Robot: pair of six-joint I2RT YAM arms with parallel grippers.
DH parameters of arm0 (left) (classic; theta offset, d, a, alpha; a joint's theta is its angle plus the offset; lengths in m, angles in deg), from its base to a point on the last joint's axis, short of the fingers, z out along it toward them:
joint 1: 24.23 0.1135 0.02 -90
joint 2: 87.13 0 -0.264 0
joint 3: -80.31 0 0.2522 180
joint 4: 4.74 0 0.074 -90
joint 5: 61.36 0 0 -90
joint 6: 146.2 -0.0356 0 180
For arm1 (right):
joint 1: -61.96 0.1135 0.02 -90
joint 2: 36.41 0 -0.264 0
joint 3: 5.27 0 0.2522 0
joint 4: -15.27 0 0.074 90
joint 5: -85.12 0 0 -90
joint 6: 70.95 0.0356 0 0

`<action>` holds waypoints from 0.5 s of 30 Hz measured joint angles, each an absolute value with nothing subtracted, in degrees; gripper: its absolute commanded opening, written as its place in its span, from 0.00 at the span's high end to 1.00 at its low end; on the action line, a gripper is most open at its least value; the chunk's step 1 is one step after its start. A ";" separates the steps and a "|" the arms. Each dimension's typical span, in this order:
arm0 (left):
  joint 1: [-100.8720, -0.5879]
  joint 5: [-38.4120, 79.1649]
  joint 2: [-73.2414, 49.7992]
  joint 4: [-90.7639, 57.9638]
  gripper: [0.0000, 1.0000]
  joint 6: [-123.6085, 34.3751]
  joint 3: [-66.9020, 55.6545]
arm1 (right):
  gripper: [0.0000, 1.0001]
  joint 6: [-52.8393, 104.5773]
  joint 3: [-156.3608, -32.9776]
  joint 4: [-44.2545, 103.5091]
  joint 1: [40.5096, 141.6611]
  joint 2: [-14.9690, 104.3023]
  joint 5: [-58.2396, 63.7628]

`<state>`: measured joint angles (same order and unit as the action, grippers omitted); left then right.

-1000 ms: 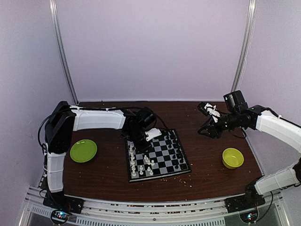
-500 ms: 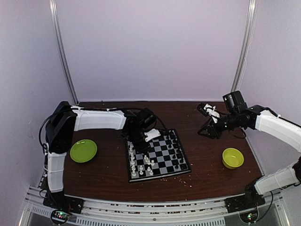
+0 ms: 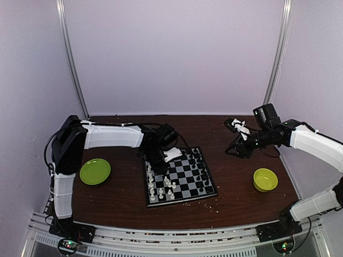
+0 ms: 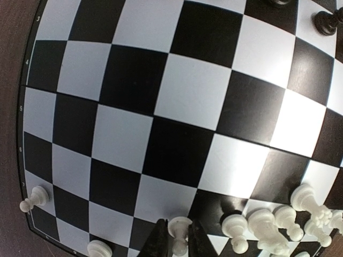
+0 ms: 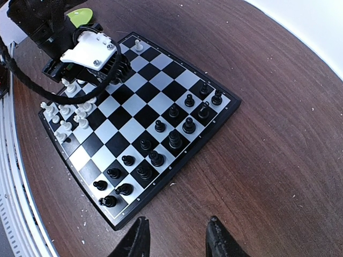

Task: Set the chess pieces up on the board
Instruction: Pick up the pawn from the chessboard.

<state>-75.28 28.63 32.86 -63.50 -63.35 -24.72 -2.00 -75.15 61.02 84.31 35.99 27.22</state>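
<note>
The board (image 3: 185, 184) lies mid-table; it also shows in the right wrist view (image 5: 142, 115) and fills the left wrist view (image 4: 182, 96). White chess pieces (image 3: 161, 187) cluster along its left side, black pieces (image 5: 174, 139) stand in two rows on its right side. My left gripper (image 4: 178, 243) is shut on a white pawn (image 4: 179, 229), low over the board's back left part (image 3: 162, 159). More white pieces (image 4: 268, 225) stand beside it, a lone pawn (image 4: 32, 199) near the rim. My right gripper (image 5: 177, 241) is open and empty, raised over the table right of the board (image 3: 237, 145).
A lime-green plate (image 3: 95, 171) lies left of the board, a lime-green bowl (image 3: 265, 179) at the right. Pale crumbs (image 3: 214, 203) are scattered along the board's front edge. The left arm (image 5: 53, 32) reaches over the board's far corner.
My left gripper with the pawn has shifted slightly toward the board's left side. The right arm has barely moved.
</note>
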 measured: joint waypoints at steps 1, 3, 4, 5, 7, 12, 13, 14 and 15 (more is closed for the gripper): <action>-75.28 28.63 32.81 -63.63 0.85 -63.35 -24.65 | 0.64 -2.03 -75.15 61.04 84.31 36.03 27.22; -75.28 28.65 32.77 -63.71 0.83 -63.33 -24.50 | 0.64 -2.03 -75.17 61.13 84.31 36.03 27.22; -75.28 28.67 32.75 -63.78 0.84 -63.35 -24.43 | 0.64 -2.03 -75.17 61.17 84.31 36.03 27.22; -75.28 28.69 32.70 -63.80 0.85 -63.35 -24.32 | 0.64 -2.05 -75.17 61.22 84.31 36.03 27.22; -75.28 28.78 32.48 -63.98 0.87 -63.33 -24.06 | 0.64 -2.05 -75.26 61.39 84.31 36.05 27.22; -75.28 28.85 32.22 -64.48 0.91 -63.31 -23.98 | 0.64 -2.05 -75.50 61.43 84.31 36.29 27.22; -75.28 28.82 32.14 -64.63 0.92 -63.31 -23.98 | 0.64 -2.05 -75.52 61.43 84.31 36.34 27.22; -75.28 28.85 32.09 -64.79 0.92 -63.31 -23.98 | 0.64 -2.05 -75.57 61.46 84.31 36.36 27.22; -75.28 28.82 32.00 -64.98 0.93 -63.33 -23.98 | 0.64 -2.07 -75.59 61.46 84.31 36.38 27.22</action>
<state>-75.28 28.82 32.00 -64.98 -63.33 -23.98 -2.07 -75.59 61.46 84.31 36.38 27.22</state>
